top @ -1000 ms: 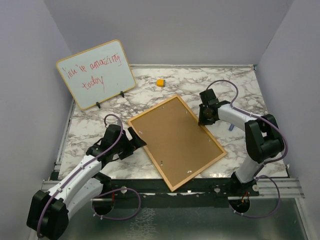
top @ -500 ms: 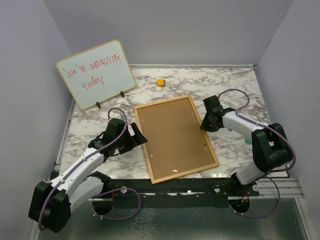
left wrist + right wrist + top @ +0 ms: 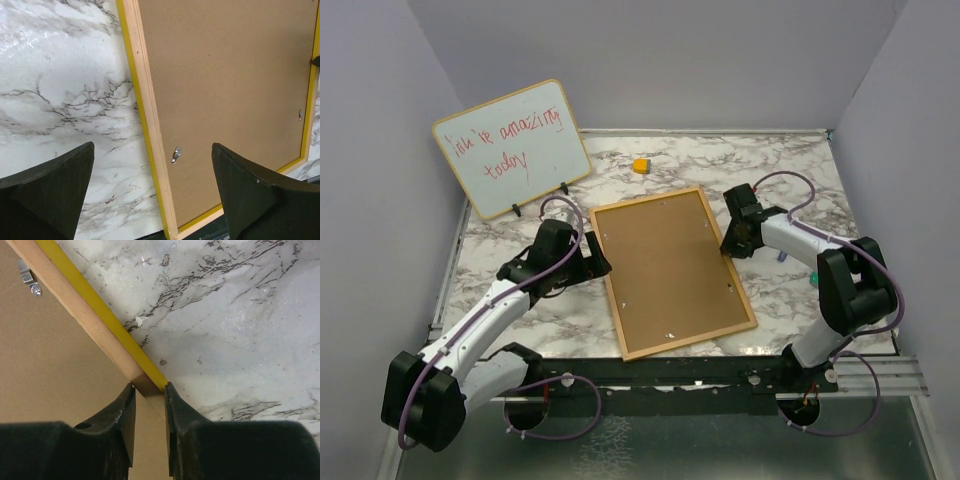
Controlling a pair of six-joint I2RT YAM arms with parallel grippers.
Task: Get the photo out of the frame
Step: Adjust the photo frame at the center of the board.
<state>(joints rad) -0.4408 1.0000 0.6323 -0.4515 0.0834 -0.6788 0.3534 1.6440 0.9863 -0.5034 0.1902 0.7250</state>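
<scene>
The frame (image 3: pixel 670 270) lies face down on the marble table, its brown back up and its thin yellow border showing along the edges. The photo is hidden beneath that backing. My right gripper (image 3: pixel 728 243) is shut on the frame's right rail; in the right wrist view the two fingers pinch the wood and yellow edge (image 3: pixel 149 387), with a metal clip (image 3: pixel 27 276) further along. My left gripper (image 3: pixel 592 262) stands wide open above the frame's left rail (image 3: pixel 152 150), one finger over marble and the other over the backing. A small metal clip (image 3: pixel 175 154) sits between them.
A whiteboard (image 3: pixel 510 148) with red handwriting leans on stands at the back left. A small yellow object (image 3: pixel 640 166) lies on the marble behind the frame. The frame's near edge reaches the table's front rail (image 3: pixel 720 365). Grey walls enclose three sides.
The frame has swung clockwise on the table from a diagonal lie to nearly upright in view, the right gripper holding its edge. The left gripper has moved up to the frame's left rail.
</scene>
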